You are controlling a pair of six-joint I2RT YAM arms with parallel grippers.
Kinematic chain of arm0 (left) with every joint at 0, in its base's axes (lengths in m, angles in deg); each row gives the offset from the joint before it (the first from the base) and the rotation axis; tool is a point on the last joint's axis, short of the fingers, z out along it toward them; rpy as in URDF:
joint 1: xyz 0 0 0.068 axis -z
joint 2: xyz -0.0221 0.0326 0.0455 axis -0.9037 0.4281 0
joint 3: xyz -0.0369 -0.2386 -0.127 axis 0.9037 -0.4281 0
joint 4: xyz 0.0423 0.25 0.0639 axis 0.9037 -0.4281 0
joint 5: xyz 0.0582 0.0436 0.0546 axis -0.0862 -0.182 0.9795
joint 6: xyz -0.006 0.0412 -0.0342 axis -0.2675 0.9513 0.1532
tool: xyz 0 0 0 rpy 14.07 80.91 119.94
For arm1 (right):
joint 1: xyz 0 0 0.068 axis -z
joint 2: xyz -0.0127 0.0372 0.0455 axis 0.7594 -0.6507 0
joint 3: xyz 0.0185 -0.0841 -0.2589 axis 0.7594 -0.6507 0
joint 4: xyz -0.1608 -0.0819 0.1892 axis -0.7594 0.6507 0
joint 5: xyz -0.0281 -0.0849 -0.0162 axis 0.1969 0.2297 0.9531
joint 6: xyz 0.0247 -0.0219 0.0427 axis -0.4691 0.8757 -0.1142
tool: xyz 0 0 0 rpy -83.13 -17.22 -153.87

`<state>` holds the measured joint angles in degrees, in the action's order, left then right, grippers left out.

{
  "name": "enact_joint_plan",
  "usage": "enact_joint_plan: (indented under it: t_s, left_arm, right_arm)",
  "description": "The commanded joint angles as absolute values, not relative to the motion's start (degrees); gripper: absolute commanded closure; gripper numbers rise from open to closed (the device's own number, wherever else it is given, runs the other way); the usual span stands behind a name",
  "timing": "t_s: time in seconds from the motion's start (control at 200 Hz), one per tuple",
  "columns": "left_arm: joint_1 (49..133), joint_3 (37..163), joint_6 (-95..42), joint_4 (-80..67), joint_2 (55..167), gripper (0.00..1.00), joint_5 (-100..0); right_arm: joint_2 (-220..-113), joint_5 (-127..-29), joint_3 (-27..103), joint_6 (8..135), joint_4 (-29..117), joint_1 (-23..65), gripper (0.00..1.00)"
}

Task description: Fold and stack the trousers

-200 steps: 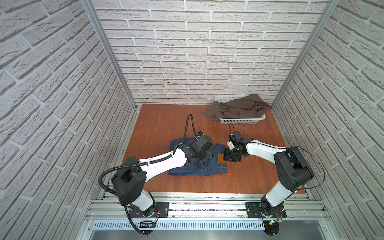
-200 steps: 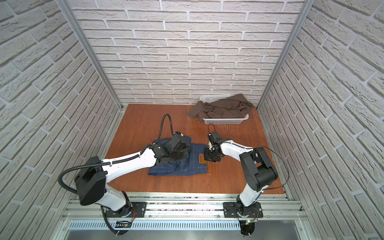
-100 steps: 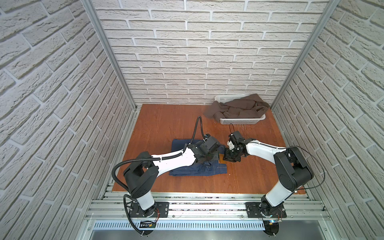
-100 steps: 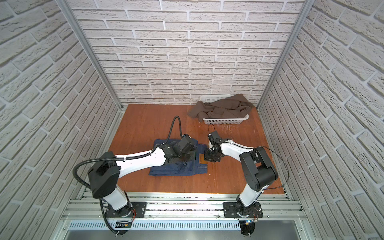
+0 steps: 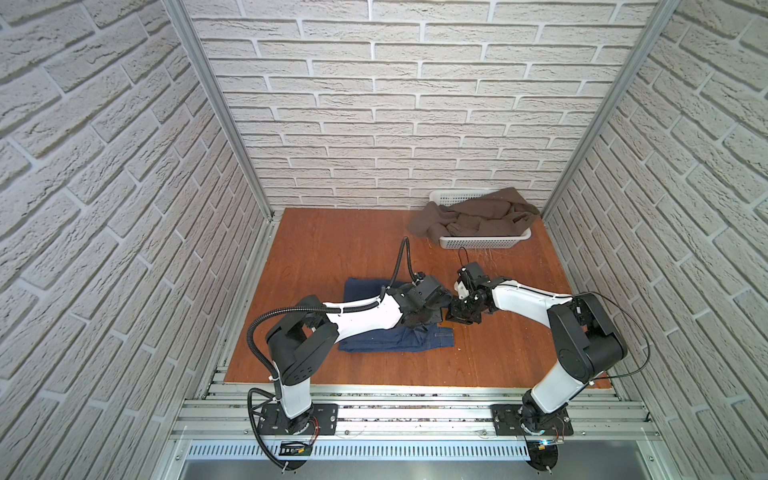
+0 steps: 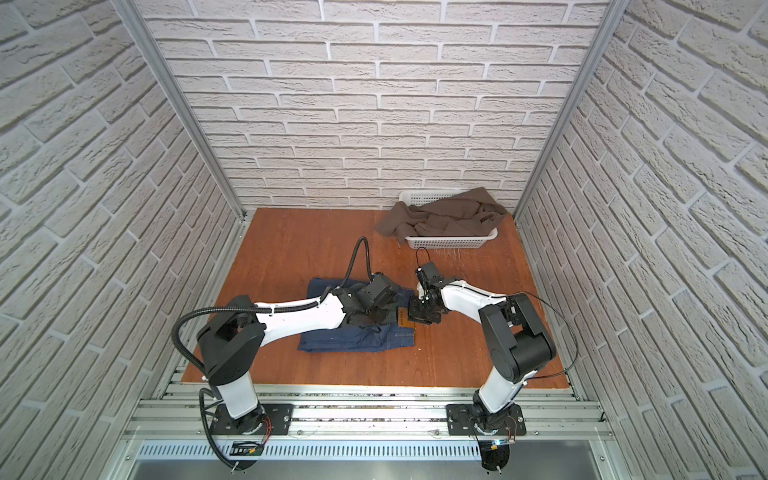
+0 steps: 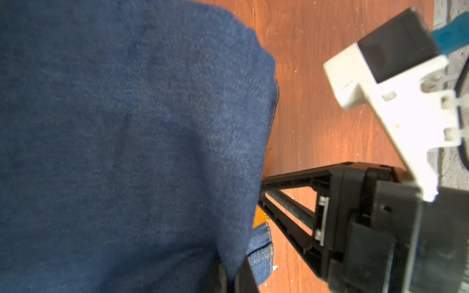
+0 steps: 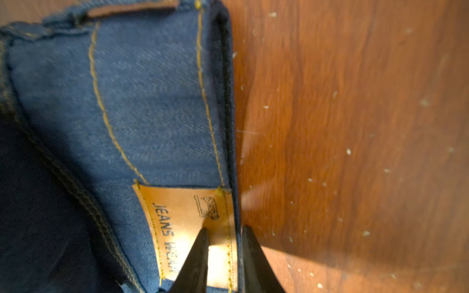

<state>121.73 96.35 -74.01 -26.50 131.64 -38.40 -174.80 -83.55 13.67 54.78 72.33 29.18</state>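
The trousers (image 5: 395,341) (image 6: 353,338), dark blue jeans, lie partly folded on the wooden table in both top views. My left gripper (image 5: 432,311) (image 6: 384,321) is shut on a fold of denim, which drapes over its fingers in the left wrist view (image 7: 234,275). It holds the fold just above the waistband end. My right gripper (image 5: 456,314) (image 6: 417,316) (image 8: 224,243) is shut on the waistband edge, one finger on the tan leather patch (image 8: 193,228) and one outside against the table. The two grippers nearly touch.
A white basket (image 5: 484,242) (image 6: 451,241) stands at the back right with a brown garment (image 5: 473,218) spilling over its rim. Brick walls close in three sides. An aluminium rail (image 5: 395,399) runs along the table's front edge.
My left arm has swung to the right, carrying the denim fold over the trousers up to the right gripper. The right arm has stayed still, its grip unchanged.
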Motion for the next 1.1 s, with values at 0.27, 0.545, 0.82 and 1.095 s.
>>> enact_joint_plan:
  t_s: [0.27, 0.545, 0.82, 1.095]
  left_arm:
    - [122.45, 99.33, -74.78, -21.76, 132.77, 1.0, -39.52]
    - [122.4, 99.84, -74.87, -21.35, 133.64, 1.0, -39.65]
    - [122.42, 100.18, -74.52, -20.75, 132.21, 0.88, -39.92]
    - [122.4, 100.97, -73.24, -20.6, 129.58, 0.49, -40.4]
  right_arm:
    - [-174.13, -83.51, 14.3, 54.11, 73.87, 29.36, 0.75]
    - [-174.31, -83.7, 14.69, 53.93, 74.08, 29.36, 0.75]
    - [-172.93, -83.0, 15.17, 54.16, 75.34, 29.35, 0.75]
    - [-168.51, -78.07, 17.61, 55.12, 80.44, 29.36, 0.75]
